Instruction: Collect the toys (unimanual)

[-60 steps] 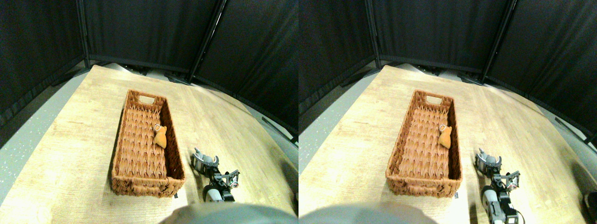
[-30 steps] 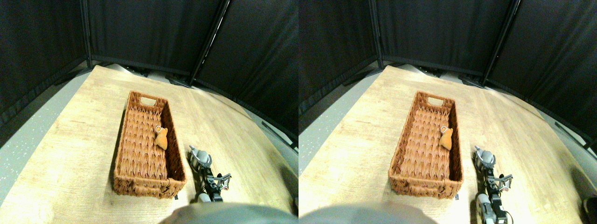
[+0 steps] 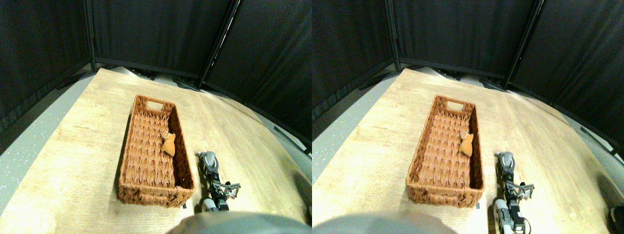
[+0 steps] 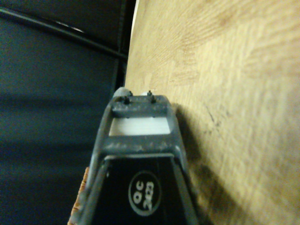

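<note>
One toy (image 3: 168,144), a small tan plush with a white loop cord, lies inside the brown wicker basket (image 3: 146,194), against its right wall about halfway along. My right gripper (image 3: 209,160) is low over the wooden floor just right of the basket's near end, pointing away from me, and a small grey toy shows at its tip. In the wrist view the dark jaw frame of the gripper (image 4: 138,99) lies close along the wooden floor (image 4: 234,93), with a sliver of the basket (image 4: 82,197) at the picture's edge.
Black curtain panels (image 3: 156,34) on stands close off the back and sides of the wooden floor (image 3: 83,146). A grey speckled strip (image 3: 24,151) runs along the left edge.
My right arm has swung to point straighter ahead, and the gripper has drawn a little nearer the basket's right wall. The basket and the tan toy have not moved.
</note>
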